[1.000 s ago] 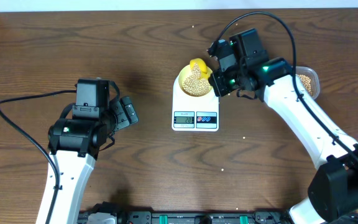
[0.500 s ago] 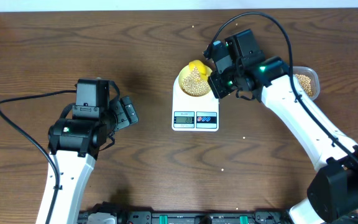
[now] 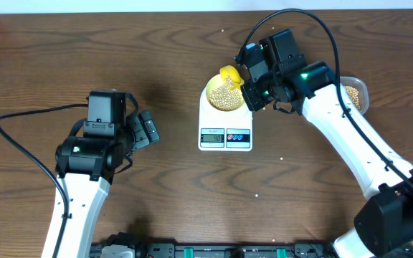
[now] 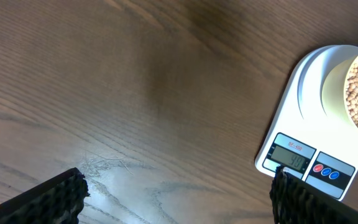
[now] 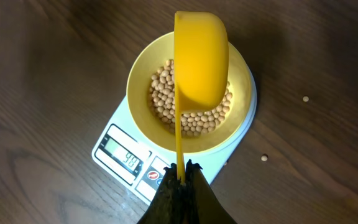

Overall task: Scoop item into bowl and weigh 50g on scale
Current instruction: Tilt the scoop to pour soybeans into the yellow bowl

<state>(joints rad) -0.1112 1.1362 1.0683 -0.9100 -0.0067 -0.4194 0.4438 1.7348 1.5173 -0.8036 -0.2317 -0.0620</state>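
Clenching the thin handle of the yellow scoop (image 5: 201,56), the right end effector (image 5: 180,173) held it tipped mouth-down over the pale-yellow bowl (image 5: 140,74). The bowl sat on the white scale (image 3: 225,123) at the middle of the worktop (image 3: 156,57). Tan beans (image 5: 160,96) lay heaped in the bowl's bottom, and the scale's digits read about 40. The left end effector (image 4: 178,194) hung released over bare wood, well apart from the bowl. Judging by the load, the pour looked near its target, so overshoot was the main risk: beans hidden inside the scoop could drop in a clump. A dip of the scoop onto the rim could press the scale, falsify the reading, or tip the bowl. 2 stray beans (image 5: 305,98) lay on the wood beside the scale.
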